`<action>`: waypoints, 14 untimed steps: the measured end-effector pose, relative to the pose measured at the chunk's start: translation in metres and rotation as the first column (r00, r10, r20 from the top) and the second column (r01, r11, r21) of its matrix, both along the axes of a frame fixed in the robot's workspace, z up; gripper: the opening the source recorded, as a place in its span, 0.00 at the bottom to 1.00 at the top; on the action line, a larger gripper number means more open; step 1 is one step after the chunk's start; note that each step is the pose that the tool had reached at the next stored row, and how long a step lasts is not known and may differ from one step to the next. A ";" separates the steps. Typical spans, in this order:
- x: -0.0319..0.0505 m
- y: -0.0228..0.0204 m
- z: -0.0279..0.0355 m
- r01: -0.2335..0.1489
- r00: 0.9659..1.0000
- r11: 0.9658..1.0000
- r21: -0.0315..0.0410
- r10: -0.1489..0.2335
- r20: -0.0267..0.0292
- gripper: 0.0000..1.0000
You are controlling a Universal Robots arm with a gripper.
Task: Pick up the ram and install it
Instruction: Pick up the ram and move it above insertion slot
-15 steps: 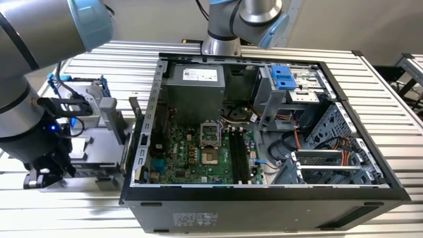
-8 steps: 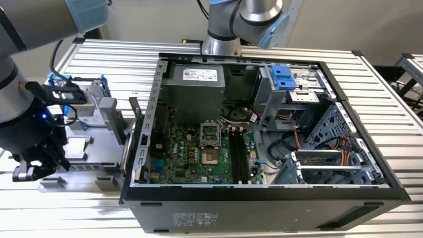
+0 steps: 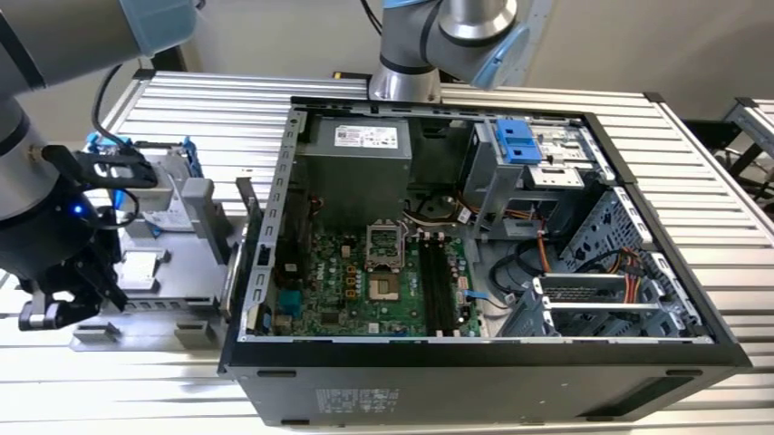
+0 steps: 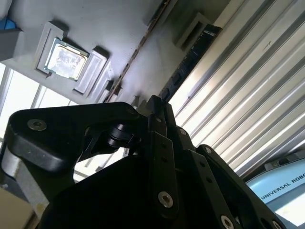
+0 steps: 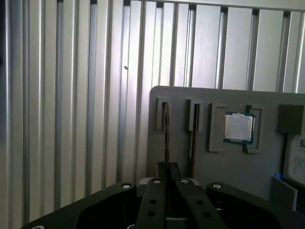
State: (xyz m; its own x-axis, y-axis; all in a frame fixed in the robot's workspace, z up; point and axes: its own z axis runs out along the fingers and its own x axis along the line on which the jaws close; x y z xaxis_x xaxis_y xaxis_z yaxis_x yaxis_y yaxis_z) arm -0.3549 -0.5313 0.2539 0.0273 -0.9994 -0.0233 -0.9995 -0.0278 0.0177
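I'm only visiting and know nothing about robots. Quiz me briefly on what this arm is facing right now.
1. True or false: the computer case lies open, showing its green motherboard.
2. In the first wrist view, the pincer lines up with which thing in the grey holder? A) the square chip B) the ram standing on edge C) the hard drive
3. Fill in: in the exterior view, the grey holder sits on that view's ____ of the case.
Key: 1 true; 2 B; 3 left.
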 end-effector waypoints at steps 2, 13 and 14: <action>0.0000 -0.0001 0.0008 0.014 1.000 1.000 0.000 -0.014 0.000 0.00; 0.0000 -0.0003 0.0177 0.050 0.999 0.999 0.002 -0.050 0.000 0.00; 0.0000 -0.0003 0.0205 0.051 0.999 0.999 0.002 -0.051 0.000 0.00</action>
State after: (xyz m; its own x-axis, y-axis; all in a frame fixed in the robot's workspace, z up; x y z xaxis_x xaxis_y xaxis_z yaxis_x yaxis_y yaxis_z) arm -0.3549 -0.5316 0.2744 -0.0232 -0.9994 -0.0251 -0.9996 0.0227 0.0179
